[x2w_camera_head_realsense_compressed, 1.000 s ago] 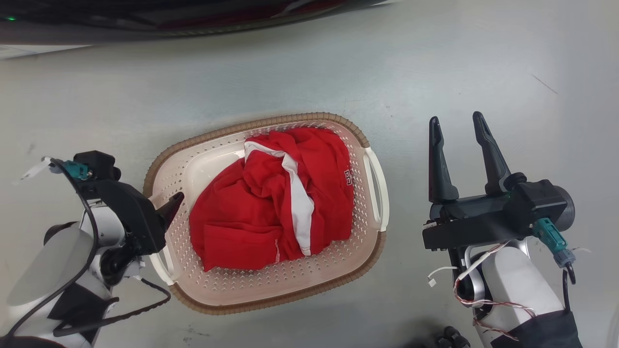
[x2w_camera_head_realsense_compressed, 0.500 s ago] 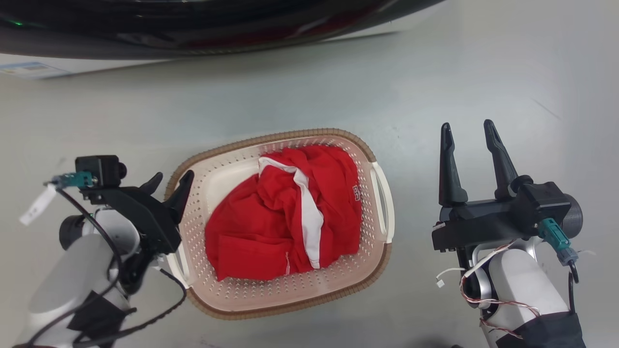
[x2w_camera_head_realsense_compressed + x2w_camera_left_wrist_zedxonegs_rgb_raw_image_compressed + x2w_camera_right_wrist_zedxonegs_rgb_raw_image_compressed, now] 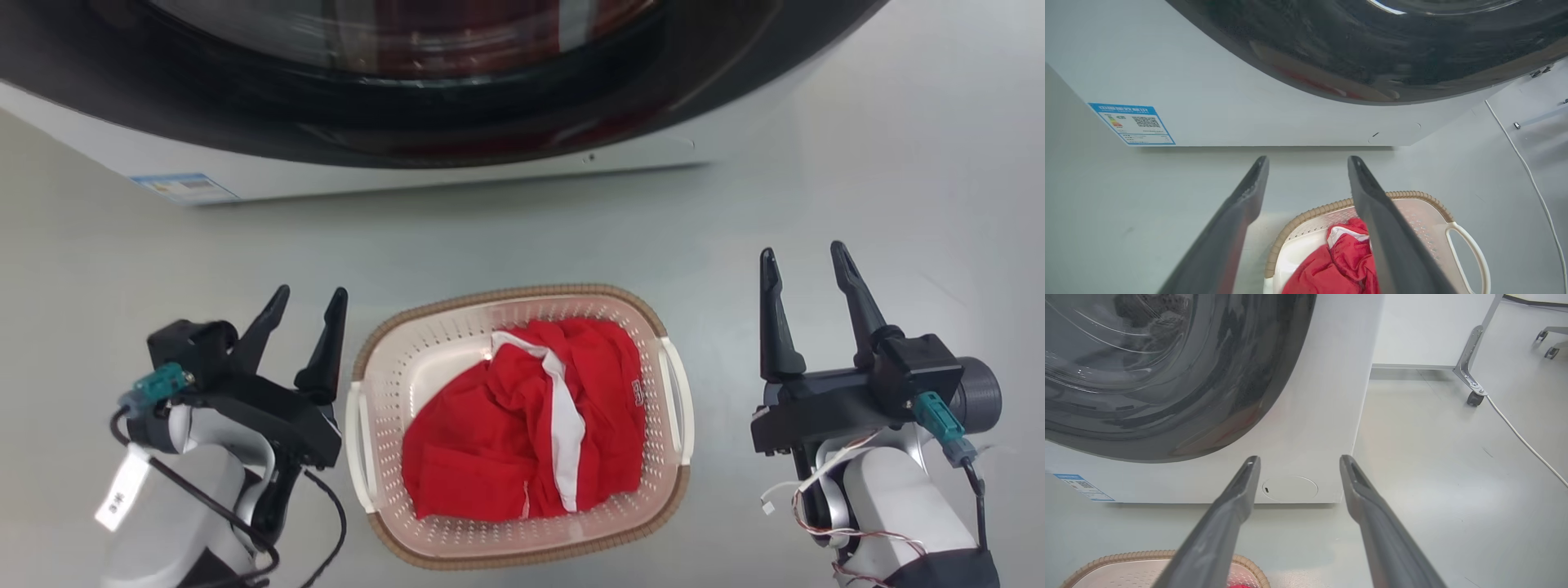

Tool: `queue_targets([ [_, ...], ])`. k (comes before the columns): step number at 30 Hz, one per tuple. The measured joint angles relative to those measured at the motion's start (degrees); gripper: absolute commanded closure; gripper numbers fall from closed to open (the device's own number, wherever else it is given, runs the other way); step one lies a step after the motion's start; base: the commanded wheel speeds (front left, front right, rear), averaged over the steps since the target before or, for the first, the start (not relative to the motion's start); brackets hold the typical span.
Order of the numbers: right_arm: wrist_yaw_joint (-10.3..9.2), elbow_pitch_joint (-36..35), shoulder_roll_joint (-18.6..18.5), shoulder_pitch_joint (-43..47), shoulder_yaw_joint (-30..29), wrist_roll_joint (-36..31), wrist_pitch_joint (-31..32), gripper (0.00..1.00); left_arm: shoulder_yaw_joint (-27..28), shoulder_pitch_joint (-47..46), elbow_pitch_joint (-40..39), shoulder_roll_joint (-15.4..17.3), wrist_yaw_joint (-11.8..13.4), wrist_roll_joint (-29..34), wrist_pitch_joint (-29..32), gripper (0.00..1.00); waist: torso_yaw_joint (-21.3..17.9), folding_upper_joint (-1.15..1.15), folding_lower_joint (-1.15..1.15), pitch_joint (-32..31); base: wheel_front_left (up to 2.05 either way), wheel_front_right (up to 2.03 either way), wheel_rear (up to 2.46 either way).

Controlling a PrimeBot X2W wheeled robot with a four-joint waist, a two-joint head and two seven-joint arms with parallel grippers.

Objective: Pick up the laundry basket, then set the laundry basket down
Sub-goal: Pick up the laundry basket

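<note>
**Left.** Left gripper (image 3: 310, 296), fingers parted by a moderate gap and holding nothing, just beside the left handle (image 3: 356, 445) of the laundry basket (image 3: 506, 291) and clear of rim and handle alike. One second earlier: same fingers low at that left rim, one tip reaching in over it. Half a second earlier: raised to the rim's outer side. Hence a lift and a drawing back.

**Centre.** Laundry basket flat on the floor (image 3: 898, 163), near the foot of the washing machine (image 3: 408, 175), between the two grippers and touched by neither. Red garment (image 3: 490, 441) with a white stripe heaped inside, its lie within the basket unchanged across the three head views. Shift of the whole head view (far more of the dark door and white front along the top, basket lower in the picture) best read as motion of the camera, not as travel of the basket over the floor.

**Right.** Right gripper (image 3: 802, 260), fingers likewise parted and empty, pointing toward the washing machine and well apart from the right handle (image 3: 682, 400). Pose relative to the basket much as one second earlier.

**Reading for the task.** Basket grounded and no handle held: in all likelihood the tail end of the set-down, with little left beyond clearing both arms away without nudging the rim.
</note>
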Motion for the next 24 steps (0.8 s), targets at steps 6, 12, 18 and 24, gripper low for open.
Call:
queue_targets([
  [6, 0.05, -0.21, -1.29, 1.65, -0.60, -0.03, 0.01, 0.00, -0.13, 3.43, -3.71, 0.31, 2.75, 3.52, -0.25, 0.00, 1.69, 0.00, 0.00, -4.99, 0.00, 0.00, 0.00],
  [12, 0.07, -2.23, -2.40, 4.31, -1.30, -0.37, 0.00, 0.00, 1.80, 8.30, -10.55, 2.19, 6.56, 6.97, -0.24, 0.00, 3.16, 0.00, 0.01, -11.03, 0.00, 0.00, 0.00],
  [18, 0.07, -4.85, -2.81, 7.53, -1.66, -0.55, 0.00, 0.00, 4.70, 12.93, -19.08, 3.91, 9.34, 10.00, -0.24, 0.00, 4.01, 0.00, 0.00, -16.05, 0.00, 0.00, 0.00],
  [24, 0.05, -7.30, -3.30, 11.76, -1.87, -0.56, 0.00, 0.00, 6.26, 18.96, -26.22, 4.80, 10.70, 12.78, -0.24, 0.00, 4.48, 0.00, 0.00, -20.49, 0.00, 0.00, 0.00],
])
